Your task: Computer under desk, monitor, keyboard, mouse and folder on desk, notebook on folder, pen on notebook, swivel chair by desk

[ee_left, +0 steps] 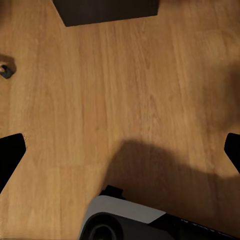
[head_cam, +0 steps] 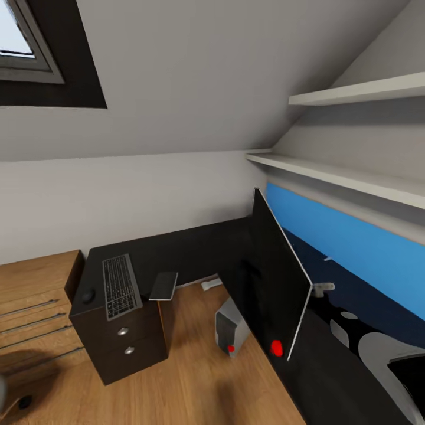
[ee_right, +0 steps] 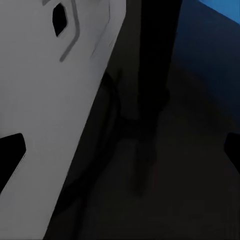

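The desk (head_cam: 195, 248) is L-shaped with a glossy black top. The keyboard (head_cam: 121, 286) lies on the top above the drawer unit (head_cam: 127, 342). The small dark mouse (head_cam: 88, 295) sits to its left, and a thin grey notebook (head_cam: 163, 285) lies to its right at the desk's edge. The monitor (head_cam: 277, 283) stands on the right wing, seen almost edge-on. The grey computer (head_cam: 230, 332) stands on the floor under the desk. My left gripper (ee_left: 120, 150) is open over the wood floor. My right gripper (ee_right: 120, 150) is open above the dark desk top. Folder and pen are out of view, and only part of the swivel chair shows.
Light-wood low shelving (head_cam: 35, 301) adjoins the drawer unit on the left. Two white shelves (head_cam: 354, 177) and a blue wall panel (head_cam: 360, 248) run along the right wall under the sloped ceiling. My base (ee_left: 125, 220) shows over the wood floor (head_cam: 189, 366) between the desk's wings.
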